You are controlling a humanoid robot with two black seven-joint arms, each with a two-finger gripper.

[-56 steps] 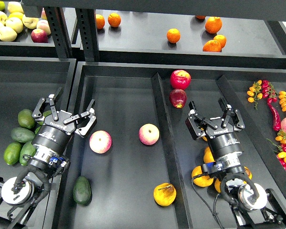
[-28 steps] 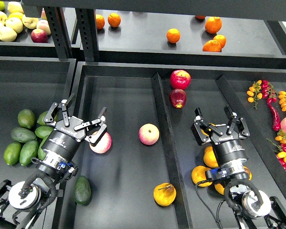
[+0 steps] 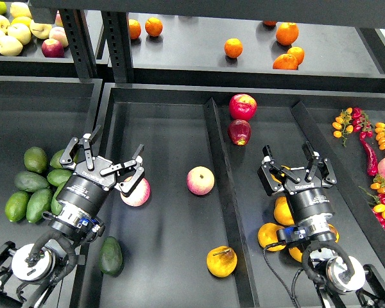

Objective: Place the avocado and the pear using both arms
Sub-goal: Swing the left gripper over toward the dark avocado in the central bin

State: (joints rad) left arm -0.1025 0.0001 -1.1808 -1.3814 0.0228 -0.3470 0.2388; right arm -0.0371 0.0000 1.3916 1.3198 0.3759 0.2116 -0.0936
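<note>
The very dark avocado (image 3: 110,255) lies in the middle tray (image 3: 163,135) near its front left corner. The yellow-orange pear (image 3: 221,261) with a brown blotch lies in the same tray at the front right. My left gripper (image 3: 104,159) is open and empty, hovering over the tray's left edge, above and behind the avocado, its right finger beside a pink apple (image 3: 136,192). My right gripper (image 3: 295,168) is open and empty over the right tray, behind a heap of yellow-orange pears (image 3: 272,235).
A second pink apple (image 3: 200,180) lies mid-tray. Two red apples (image 3: 242,107) sit behind the right gripper. Lighter green avocados (image 3: 29,181) are piled in the left tray. Chillies and small tomatoes (image 3: 372,147) are at far right. Oranges (image 3: 233,47) and pale apples (image 3: 9,32) sit on the back shelf.
Since a second ago my left gripper moved right and nearer, up to the pink apple; my right gripper drew back slightly nearer. My left gripper is moving now.
</note>
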